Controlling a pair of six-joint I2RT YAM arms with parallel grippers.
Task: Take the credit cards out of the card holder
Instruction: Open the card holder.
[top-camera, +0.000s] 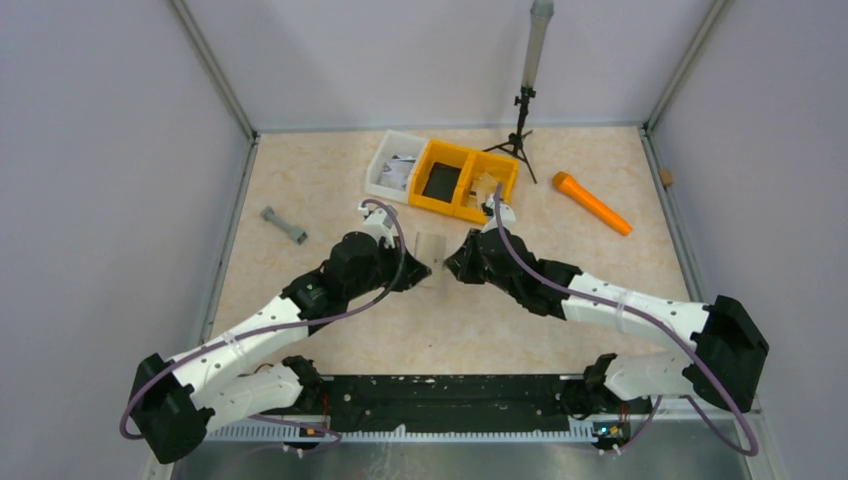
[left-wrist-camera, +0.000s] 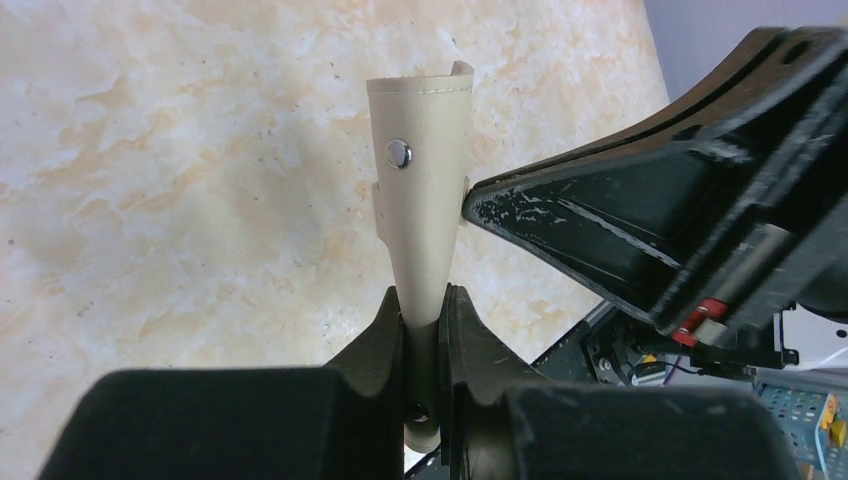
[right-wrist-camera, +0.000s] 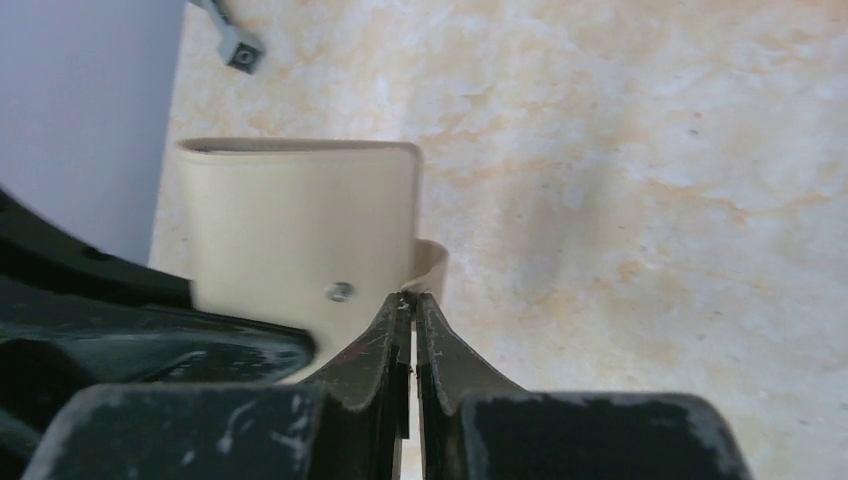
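Note:
The card holder is a thin beige rectangle with a small metal snap, held upright above the table between my two grippers. My left gripper is shut on its lower end, seen in the left wrist view with the holder rising from the jaws. My right gripper is shut, and its tips pinch the edge of the holder at a small flap beside the snap. In the left wrist view the right gripper touches the holder's side. No credit card shows.
A yellow bin and a white bin stand at the back. An orange tool lies at the back right, a grey bar-shaped piece at the left, and a black tripod by the back wall.

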